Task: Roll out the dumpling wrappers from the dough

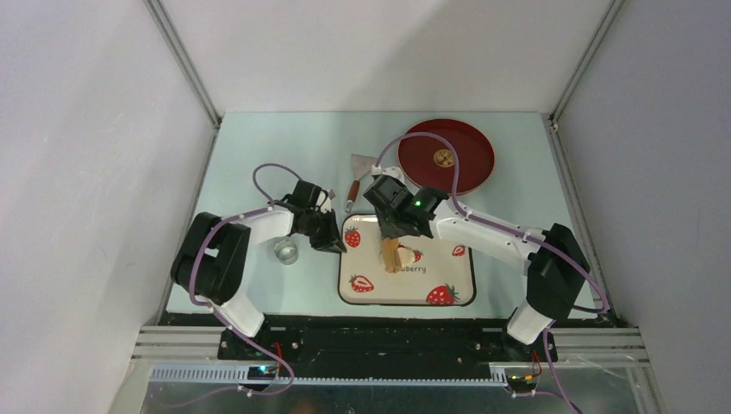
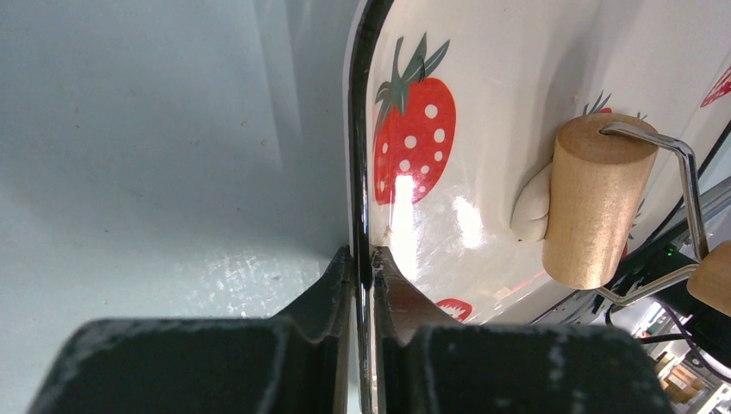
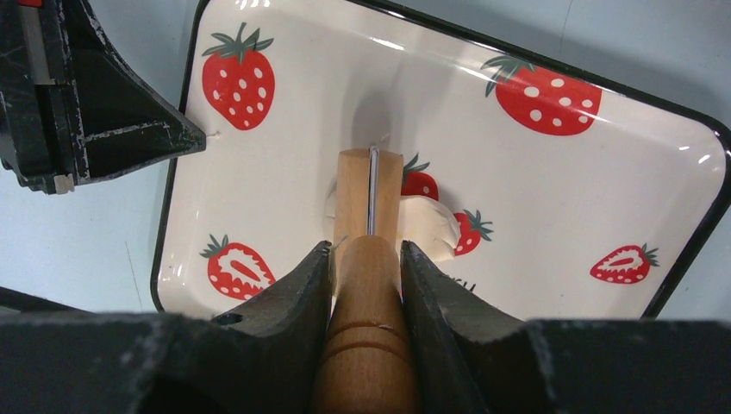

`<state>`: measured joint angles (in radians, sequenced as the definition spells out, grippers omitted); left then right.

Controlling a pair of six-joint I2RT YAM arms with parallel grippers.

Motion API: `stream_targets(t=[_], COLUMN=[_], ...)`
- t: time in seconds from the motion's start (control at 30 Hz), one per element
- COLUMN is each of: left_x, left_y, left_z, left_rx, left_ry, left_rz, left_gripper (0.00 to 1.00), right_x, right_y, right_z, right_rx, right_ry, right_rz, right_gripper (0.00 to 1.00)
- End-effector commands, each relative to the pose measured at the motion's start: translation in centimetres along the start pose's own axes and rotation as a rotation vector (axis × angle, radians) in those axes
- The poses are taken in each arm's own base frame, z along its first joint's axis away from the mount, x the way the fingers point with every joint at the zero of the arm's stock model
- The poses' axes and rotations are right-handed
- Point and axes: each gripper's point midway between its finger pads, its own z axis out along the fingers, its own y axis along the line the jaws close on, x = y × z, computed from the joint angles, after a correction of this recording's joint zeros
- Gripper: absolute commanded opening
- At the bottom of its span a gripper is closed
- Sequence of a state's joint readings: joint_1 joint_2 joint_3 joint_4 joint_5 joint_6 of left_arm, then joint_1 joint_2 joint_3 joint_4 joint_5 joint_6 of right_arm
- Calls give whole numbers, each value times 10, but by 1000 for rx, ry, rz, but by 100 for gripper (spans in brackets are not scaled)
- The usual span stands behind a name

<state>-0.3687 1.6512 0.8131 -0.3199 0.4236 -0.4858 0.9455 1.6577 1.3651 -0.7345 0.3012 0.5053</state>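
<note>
- The dough [image 3: 427,226] is lying mid-tray [image 3: 517,190] as a thick lump, not yet rolled thin.
- The roller [image 3: 353,198] is pressing on it and hiding most of it.
- The right gripper [image 3: 366,250] is clamping the roller's handle.
- The left gripper [image 2: 362,259] is pinching the tray's left rim, nearly closed.
- A small disc [image 1: 443,158] is sitting on the red plate [image 1: 465,142] at the counter's far-right corner. It's possibly a finished wrapper, too small to confirm.

Cream tray [image 1: 461,276] printed with red, green-leafed strawberries and edged in black, pale cream dough [image 3: 427,226], light tan wooden roller [image 2: 595,198], dark red plate [image 1: 470,147], pale mint table [image 1: 259,147]
</note>
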Motion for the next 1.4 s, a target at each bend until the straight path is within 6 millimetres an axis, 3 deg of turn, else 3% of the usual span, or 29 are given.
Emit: stream_targets(t=[0.0,0.4,0.7,1.03,1.37], left_x=[27,27,27,26,27], left_y=[40,40,40,40,41], left_z=[12,12,12,12,13], left_rx=[-161,-163,-163,-164,-165], left_ry=[82,83,81,82,85], left_rz=[31,32,32,34,35], left_gripper=[0,0,0,0,0], right_x=[70,18,-4,-17,-11], right_y=[19,8,-24,-63,-73], right_z=[-7,-49,-69,-65,-39], right_rx=[-78,-195,-176,-59,1], right_ry=[251,90,14,-40,-5], right_rz=[36,149,203,171,124], right_gripper=[0,0,0,0,0])
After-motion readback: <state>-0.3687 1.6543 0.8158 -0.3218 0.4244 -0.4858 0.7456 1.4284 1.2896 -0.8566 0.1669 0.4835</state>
